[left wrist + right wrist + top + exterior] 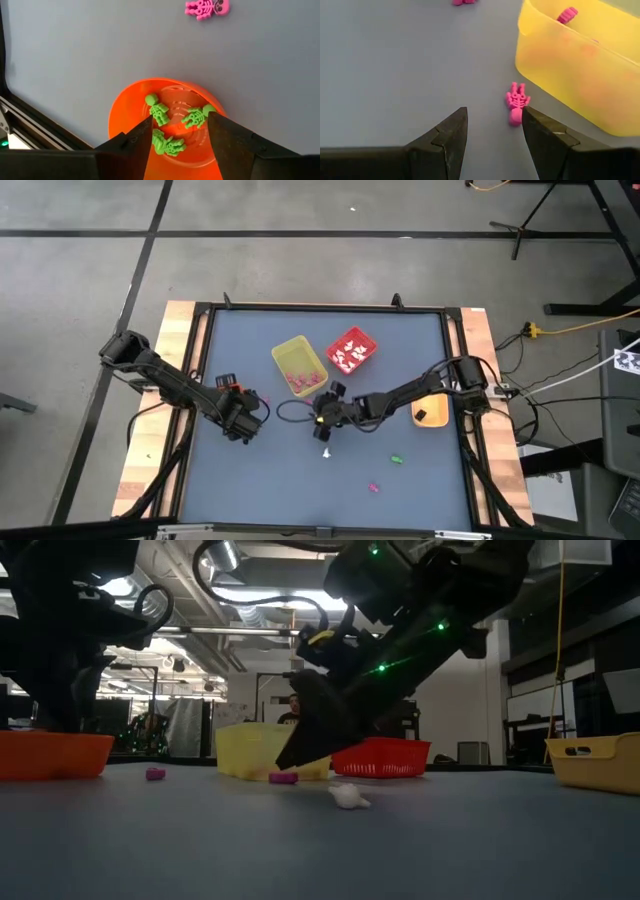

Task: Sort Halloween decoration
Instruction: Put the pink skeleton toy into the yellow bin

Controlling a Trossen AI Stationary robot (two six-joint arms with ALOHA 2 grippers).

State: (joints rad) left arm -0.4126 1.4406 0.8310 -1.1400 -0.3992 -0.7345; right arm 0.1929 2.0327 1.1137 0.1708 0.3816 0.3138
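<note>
Right pincer (492, 132) open and empty, low over table (300, 480) beside yellow bin (580, 75), pink skeleton (516, 102) at one fingertip, left pincer (180, 137) open, empty, above orange bowl (122, 107) holding green skeletons (167, 142)

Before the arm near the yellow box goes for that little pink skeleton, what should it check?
1. Right gripper open: ok, its fingers are apart.
2. Pink skeleton midway between the fingers: not ok, it lies right by one fingertip.
3. Room beside the yellow bin: cannot tell, the skeleton lies close to its wall.
4. Bin fits the colour: ok, a pink piece is already inside.
5. Left gripper out of the way: ok, it is open over the orange bowl holding green skeletons, apart from the right arm in the high view.
</note>
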